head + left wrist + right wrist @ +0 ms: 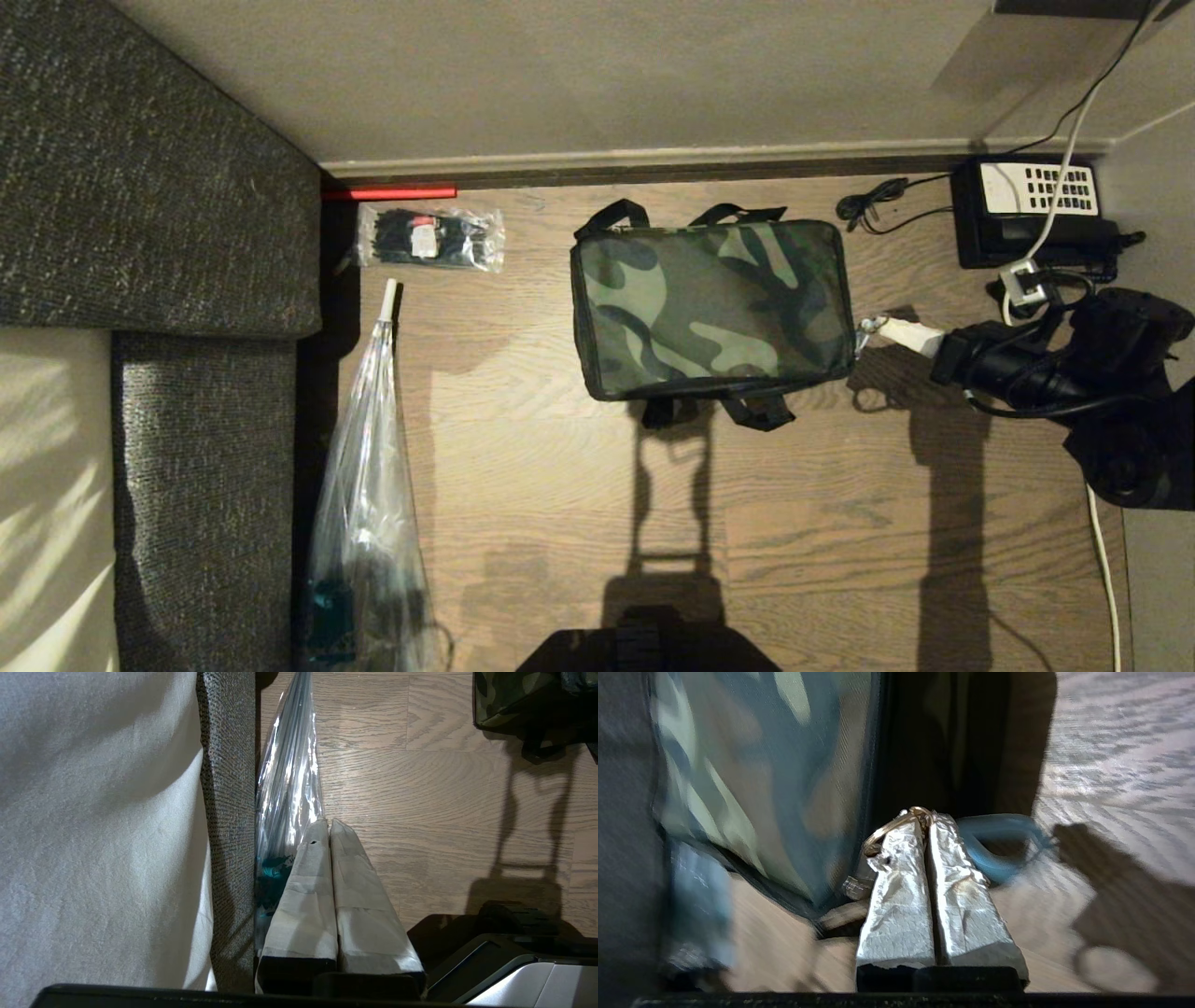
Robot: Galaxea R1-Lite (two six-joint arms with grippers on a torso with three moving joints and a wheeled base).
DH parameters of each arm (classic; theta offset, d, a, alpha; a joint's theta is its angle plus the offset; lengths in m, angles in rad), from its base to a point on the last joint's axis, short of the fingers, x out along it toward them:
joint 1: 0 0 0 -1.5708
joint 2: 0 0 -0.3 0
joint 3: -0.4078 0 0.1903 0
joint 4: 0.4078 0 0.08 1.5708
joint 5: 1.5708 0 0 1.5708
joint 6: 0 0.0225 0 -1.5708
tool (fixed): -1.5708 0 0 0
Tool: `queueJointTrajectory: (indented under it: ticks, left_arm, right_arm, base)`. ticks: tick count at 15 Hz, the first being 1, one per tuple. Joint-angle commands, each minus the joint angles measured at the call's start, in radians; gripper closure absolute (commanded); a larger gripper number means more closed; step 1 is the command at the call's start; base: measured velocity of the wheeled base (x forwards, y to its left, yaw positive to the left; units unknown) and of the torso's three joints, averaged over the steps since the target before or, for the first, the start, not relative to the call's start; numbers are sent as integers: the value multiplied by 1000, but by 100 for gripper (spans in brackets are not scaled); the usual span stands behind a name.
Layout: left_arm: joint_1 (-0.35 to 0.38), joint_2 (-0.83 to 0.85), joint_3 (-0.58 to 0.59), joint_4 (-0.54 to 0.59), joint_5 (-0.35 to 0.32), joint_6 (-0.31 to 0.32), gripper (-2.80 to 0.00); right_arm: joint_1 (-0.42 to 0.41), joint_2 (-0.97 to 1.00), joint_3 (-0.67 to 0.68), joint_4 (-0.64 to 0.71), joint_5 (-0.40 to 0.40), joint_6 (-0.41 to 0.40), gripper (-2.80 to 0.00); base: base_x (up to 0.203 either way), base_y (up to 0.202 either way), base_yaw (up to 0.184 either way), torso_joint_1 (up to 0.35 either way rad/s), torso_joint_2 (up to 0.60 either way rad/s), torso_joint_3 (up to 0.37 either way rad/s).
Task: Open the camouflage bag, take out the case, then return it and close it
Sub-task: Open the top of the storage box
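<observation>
Nearest me, bare wood floor stretches wide and open in front of the base, hemmed on my left by the grey sofa and a long clear plastic sleeve lying along its foot. My left claw hangs parked beside that sleeve, fingers pressed together on nothing. Farther out, the camouflage bag sits flat on the floor, zipped, straps poking out front and back. My right arm reaches in level from the right, and the right claw is at the bag's right end, its taped fingers clamped on the metal zipper ring. Beyond, a packet of black cable ties lies near the skirting, and a black telephone sits in the far right corner with its cables.
</observation>
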Motion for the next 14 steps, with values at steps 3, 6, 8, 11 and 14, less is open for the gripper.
queueJointTrajectory:
  ticks: [3, 6, 8, 11, 14]
  left_arm:
    - [0, 0, 0, 0, 0, 0, 0]
    - [0, -2, 0, 0, 0, 0, 0]
    - [0, -2, 0, 0, 0, 0, 0]
    - [0, -2, 0, 0, 0, 0, 0]
    - [0, -2, 0, 0, 0, 0, 0]
  right_arm:
    - [22, -21, -30, -6, 2, 103, 0]
    - [45, -20, -62, -7, -36, 225, 0]
    - [50, -11, -76, 13, -41, 234, 0]
    - [58, 9, -128, 64, -60, 235, 0]
    - [61, 22, -190, 115, -70, 242, 0]
  base:
    - [0, 0, 0, 0, 0, 0]
    - [0, 0, 0, 0, 0, 0]
    - [0, 0, 0, 0, 0, 0]
    - [0, 0, 0, 0, 0, 0]
    - [0, 0, 0, 0, 0, 0]
